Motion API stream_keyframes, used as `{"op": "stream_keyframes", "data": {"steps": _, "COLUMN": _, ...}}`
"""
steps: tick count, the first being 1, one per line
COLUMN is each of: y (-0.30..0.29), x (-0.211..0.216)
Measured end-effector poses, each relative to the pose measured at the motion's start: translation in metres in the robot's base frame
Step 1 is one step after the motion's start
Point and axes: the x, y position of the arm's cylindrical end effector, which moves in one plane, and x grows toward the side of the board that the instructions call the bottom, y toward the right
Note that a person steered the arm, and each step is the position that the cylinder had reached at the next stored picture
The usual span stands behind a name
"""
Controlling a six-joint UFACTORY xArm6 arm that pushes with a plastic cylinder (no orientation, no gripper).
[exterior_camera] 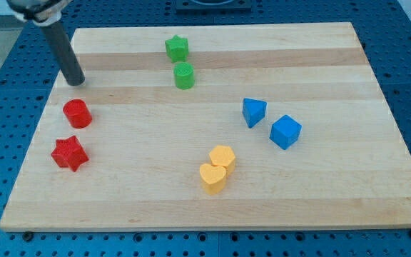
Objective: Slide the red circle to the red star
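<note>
The red circle point(77, 113) lies near the board's left edge. The red star point(68, 153) lies just below it toward the view's bottom, with a small gap between them. My tip point(75, 81) rests on the board above the red circle, toward the view's top, a short gap away and not touching it. The dark rod rises from the tip up to the view's top left.
A green star point(177, 48) and a green circle point(184, 75) sit at the top middle. A blue triangle point(253, 112) and a blue cube point(285, 131) lie at the right. A yellow hexagon point(222, 157) and a yellow heart point(212, 178) touch at the bottom middle.
</note>
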Motion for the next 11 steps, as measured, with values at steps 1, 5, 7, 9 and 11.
{"op": "stream_keyframes", "data": {"steps": 1, "y": -0.002, "x": 0.025}}
{"op": "stream_keyframes", "data": {"steps": 5, "y": 0.043, "x": 0.035}}
{"op": "stream_keyframes", "data": {"steps": 7, "y": -0.017, "x": 0.055}}
{"op": "stream_keyframes", "data": {"steps": 9, "y": 0.027, "x": 0.064}}
{"op": "stream_keyframes", "data": {"steps": 11, "y": 0.063, "x": 0.059}}
